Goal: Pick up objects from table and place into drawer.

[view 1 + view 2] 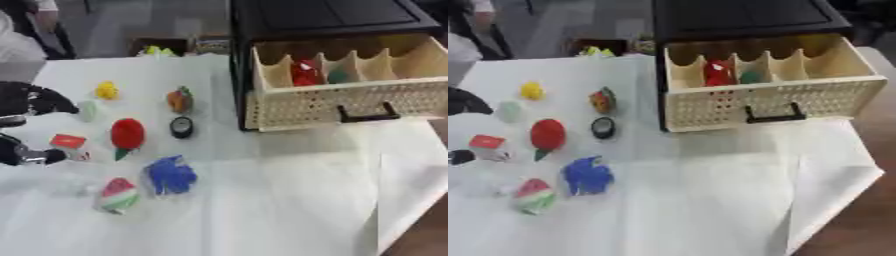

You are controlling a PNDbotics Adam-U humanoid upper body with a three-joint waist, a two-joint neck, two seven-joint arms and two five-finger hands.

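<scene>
Cream drawer (350,102) is standing open, already holding a red item (304,72). Left hand (31,100) is hovering, fingers wide open, beside a pale object (88,110); it should be closing squarely around it.

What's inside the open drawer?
The drawer has dividers. One slot holds a red thing, the next a small green thing. The other slots look empty, but the front wall hides their bottoms.
</scene>
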